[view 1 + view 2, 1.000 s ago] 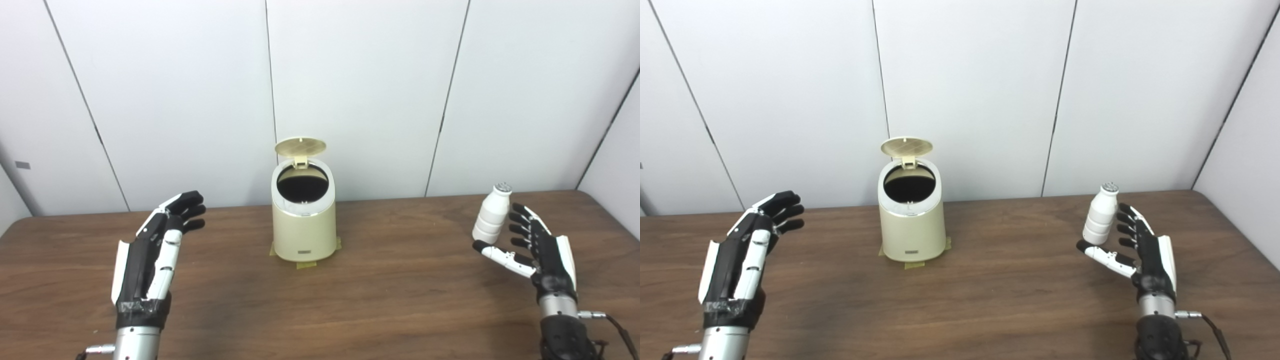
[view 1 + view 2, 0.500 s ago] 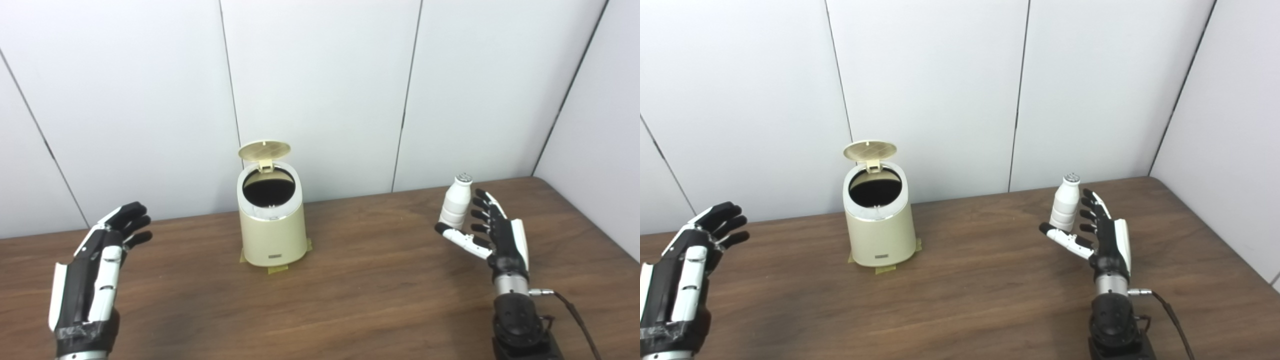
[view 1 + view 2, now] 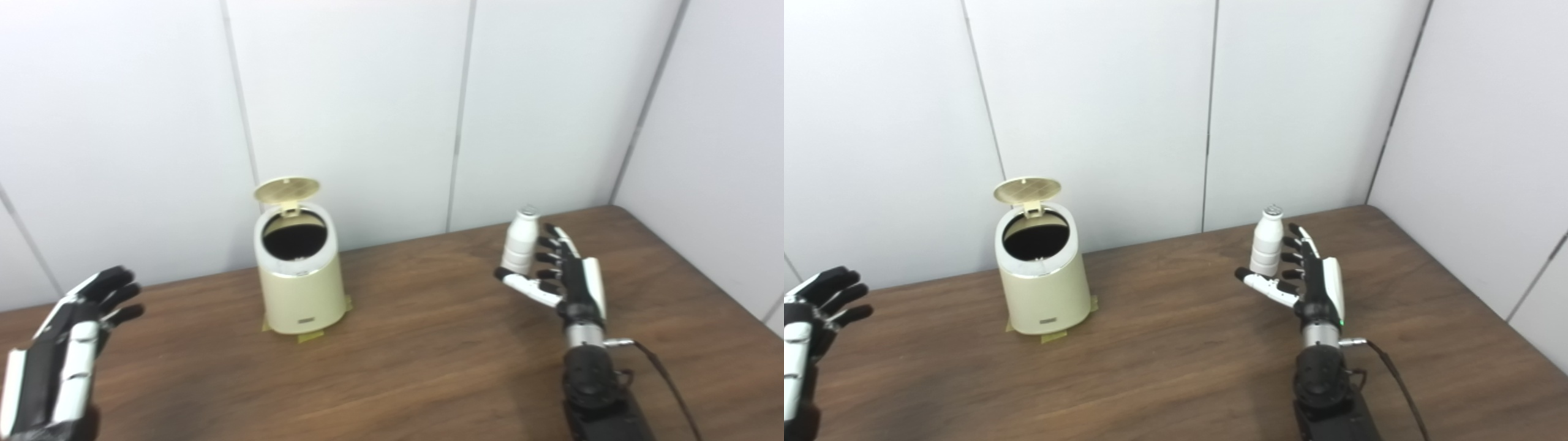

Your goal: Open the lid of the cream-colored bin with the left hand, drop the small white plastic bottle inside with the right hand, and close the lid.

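The cream-colored bin [image 3: 299,283] stands on the wooden table [image 3: 429,361] near the back wall. Its round lid [image 3: 286,189] is tipped up and back, showing the dark inside. A small white plastic bottle [image 3: 519,249] stands upright on the table at the right. My right hand [image 3: 566,278] is open just to the right of the bottle, fingers spread beside it and thumb reaching under its left side; I cannot tell whether they touch it. My left hand [image 3: 64,349] is open at the lower left, well apart from the bin.
Strips of tape [image 3: 309,335] show under the bin's base. White wall panels [image 3: 367,110] close off the back, and a side wall [image 3: 723,153] runs along the table's right edge. A cable [image 3: 664,376] trails from the right wrist.
The camera has swung to the right, so the whole scene has shifted left. Relative to the table, the bin, bottle and both hands look unmoved.
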Motion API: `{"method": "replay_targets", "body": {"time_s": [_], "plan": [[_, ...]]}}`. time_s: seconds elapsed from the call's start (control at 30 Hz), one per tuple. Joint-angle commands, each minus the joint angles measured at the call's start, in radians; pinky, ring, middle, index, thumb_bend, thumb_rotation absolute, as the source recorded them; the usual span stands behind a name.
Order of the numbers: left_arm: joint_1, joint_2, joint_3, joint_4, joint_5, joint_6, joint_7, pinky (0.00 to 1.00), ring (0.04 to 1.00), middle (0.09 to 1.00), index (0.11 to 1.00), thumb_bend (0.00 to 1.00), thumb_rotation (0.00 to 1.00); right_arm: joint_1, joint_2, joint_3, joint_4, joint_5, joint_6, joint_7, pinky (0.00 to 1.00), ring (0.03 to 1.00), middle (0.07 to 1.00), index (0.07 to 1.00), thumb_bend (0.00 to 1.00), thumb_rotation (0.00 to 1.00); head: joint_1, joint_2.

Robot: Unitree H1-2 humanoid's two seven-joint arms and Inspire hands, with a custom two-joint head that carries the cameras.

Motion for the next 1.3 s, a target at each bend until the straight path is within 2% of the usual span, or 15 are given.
{"method": "replay_targets", "body": {"time_s": [0.0,0.17,0.27,0.53,0.77,0.87,0.9,0.97,1.0,1.03,1.1,1.13,1.2,1.27], "plan": [[-0.039,0.017,0.011,0.003,-0.032,-0.038,-0.016,0.72,0.78,0.785,0.773,0.35,0.75,-0.053,-0.008,0.006,-0.013,-0.018,-0.039,-0.03,0.71,0.81,0.855,0.9,0.86,0.39,-0.005,-0.001],[-0.041,0.025,0.019,0.022,-0.046,-0.04,-0.026,0.7,0.76,0.767,0.76,0.32,0.73,-0.059,-0.003,0.011,-0.007,-0.034,-0.027,-0.051,0.69,0.798,0.848,0.888,0.88,0.4,-0.01,-0.002],[-0.041,0.025,0.022,0.026,-0.046,-0.048,-0.031,0.69,0.752,0.765,0.759,0.33,0.71,-0.06,-0.003,0.01,-0.009,-0.033,-0.024,-0.057,0.7,0.802,0.849,0.89,0.87,0.4,-0.014,-0.001],[-0.038,0.029,0.026,0.021,-0.048,-0.045,-0.04,0.67,0.745,0.762,0.754,0.33,0.73,-0.07,-0.014,0.011,0.011,-0.035,-0.032,-0.069,0.67,0.78,0.838,0.879,0.91,0.42,-0.019,0.001],[-0.036,0.026,0.031,0.006,-0.036,-0.034,-0.028,0.65,0.734,0.756,0.746,0.3,0.72,-0.093,-0.016,-0.002,0.032,-0.007,-0.037,-0.068,0.71,0.824,0.871,0.897,0.91,0.39,-0.026,0.004],[-0.037,0.031,0.032,0.008,-0.046,-0.039,-0.036,0.65,0.73,0.755,0.747,0.29,0.73,-0.106,-0.016,-0.011,0.041,0.003,-0.028,-0.072,0.65,0.795,0.86,0.899,0.91,0.38,-0.026,0.004],[-0.037,0.033,0.032,0.009,-0.044,-0.038,-0.038,0.65,0.732,0.757,0.749,0.3,0.73,-0.11,-0.016,-0.014,0.043,0.005,-0.025,-0.074,0.57,0.71,0.842,0.9,0.91,0.38,-0.026,0.004],[-0.036,0.034,0.033,0.005,-0.045,-0.032,-0.039,0.65,0.734,0.758,0.749,0.31,0.74,-0.12,-0.017,-0.018,0.051,0.009,-0.026,-0.076,0.49,0.644,0.823,0.894,0.89,0.36,-0.026,0.004],[-0.035,0.033,0.032,0.001,-0.044,-0.029,-0.037,0.65,0.734,0.758,0.749,0.31,0.73,-0.126,-0.019,-0.018,0.055,0.007,-0.022,-0.077,0.49,0.655,0.823,0.89,0.88,0.36,-0.026,0.004],[-0.035,0.032,0.032,-0.002,-0.044,-0.026,-0.035,0.65,0.733,0.757,0.747,0.3,0.73,-0.132,-0.021,-0.018,0.06,0.005,-0.019,-0.078,0.62,0.76,0.845,0.884,0.88,0.35,-0.026,0.004],[-0.033,0.031,0.031,-0.004,-0.042,-0.028,-0.035,0.65,0.731,0.756,0.746,0.3,0.73,-0.145,-0.03,-0.014,0.079,-0.006,-0.018,-0.084,0.68,0.804,0.863,0.887,0.87,0.34,-0.028,0.006],[-0.032,0.03,0.031,-0.003,-0.043,-0.029,-0.035,0.64,0.728,0.754,0.744,0.29,0.73,-0.152,-0.033,-0.013,0.088,-0.009,-0.017,-0.087,0.7,0.819,0.871,0.889,0.86,0.33,-0.029,0.005],[-0.033,0.031,0.031,0.002,-0.044,-0.037,-0.038,0.64,0.724,0.749,0.741,0.29,0.73,-0.166,-0.041,-0.012,0.111,-0.013,-0.017,-0.091,0.66,0.79,0.849,0.887,0.86,0.33,-0.029,0.005],[-0.034,0.03,0.031,0.003,-0.046,-0.04,-0.038,0.63,0.724,0.748,0.739,0.3,0.73,-0.18,-0.049,-0.01,0.142,-0.014,-0.024,-0.097,0.7,0.823,0.866,0.888,0.85,0.32,-0.029,0.005]]}}
